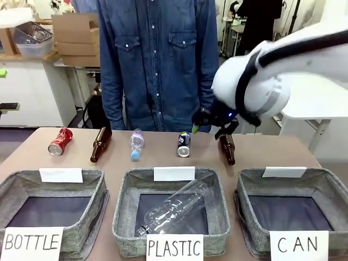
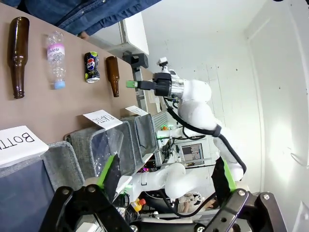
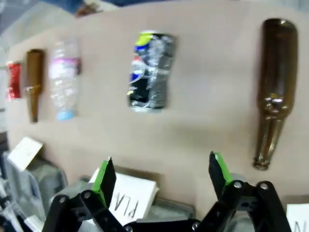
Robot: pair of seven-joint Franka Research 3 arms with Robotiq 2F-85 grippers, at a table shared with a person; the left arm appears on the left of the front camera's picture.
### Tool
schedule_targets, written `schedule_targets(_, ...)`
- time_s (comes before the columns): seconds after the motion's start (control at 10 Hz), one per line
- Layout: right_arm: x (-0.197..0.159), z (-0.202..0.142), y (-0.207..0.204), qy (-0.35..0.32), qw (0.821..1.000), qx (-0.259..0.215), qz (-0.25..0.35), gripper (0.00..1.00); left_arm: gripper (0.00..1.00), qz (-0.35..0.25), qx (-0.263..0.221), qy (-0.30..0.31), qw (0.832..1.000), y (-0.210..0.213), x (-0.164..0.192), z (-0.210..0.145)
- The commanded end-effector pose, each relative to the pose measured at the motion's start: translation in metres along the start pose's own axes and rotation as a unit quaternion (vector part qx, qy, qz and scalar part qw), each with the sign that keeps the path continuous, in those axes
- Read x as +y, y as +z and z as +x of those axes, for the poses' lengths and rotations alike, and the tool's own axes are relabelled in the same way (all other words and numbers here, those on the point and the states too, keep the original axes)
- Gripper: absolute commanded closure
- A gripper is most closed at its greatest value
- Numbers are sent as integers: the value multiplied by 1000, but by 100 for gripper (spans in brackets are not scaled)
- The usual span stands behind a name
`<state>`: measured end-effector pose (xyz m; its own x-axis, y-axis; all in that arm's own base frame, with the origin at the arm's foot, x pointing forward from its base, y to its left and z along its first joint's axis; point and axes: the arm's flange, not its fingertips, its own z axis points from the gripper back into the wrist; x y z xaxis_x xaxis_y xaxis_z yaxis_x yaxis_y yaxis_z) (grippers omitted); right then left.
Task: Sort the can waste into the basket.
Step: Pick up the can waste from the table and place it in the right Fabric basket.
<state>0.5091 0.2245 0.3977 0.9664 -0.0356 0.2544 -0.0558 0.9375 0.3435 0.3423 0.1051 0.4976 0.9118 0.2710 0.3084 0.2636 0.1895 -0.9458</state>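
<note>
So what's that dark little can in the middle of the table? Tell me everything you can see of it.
It is a small metal drink can, dark blue-black with red, blue and yellow print and silver ends. Its sides are crumpled. It lies on its side on the brown table, between a small clear plastic bottle and a brown glass bottle, apart from both. Nothing touches it but the tabletop.

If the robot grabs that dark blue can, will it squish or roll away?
Probably squishes a little: the dark blue can already looks crumpled, so its thin wall likely gives. It lies on its side, so a nudge might roll it, though the dents should stop it soon. Being small and crushed, it is likely light.
</note>
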Motion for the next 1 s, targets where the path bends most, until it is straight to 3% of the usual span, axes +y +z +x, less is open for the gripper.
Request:
schedule_targets(0.0,37,42,-40,-16,997,20,-71,0,0,-9,0,-9,1000,0,-1,0)
schedule_targets(0.4,57,66,-101,-46,996,35,-74,0,0,-9,0,-9,1000,0,-1,0)
schedule_targets(0.6,63,68,-127,-44,993,35,-105,0,0,-9,0,-9,1000,0,-1,0)
schedule_targets(0.9,68,67,-142,-39,992,34,-114,0,0,-9,0,-9,1000,0,-1,0)
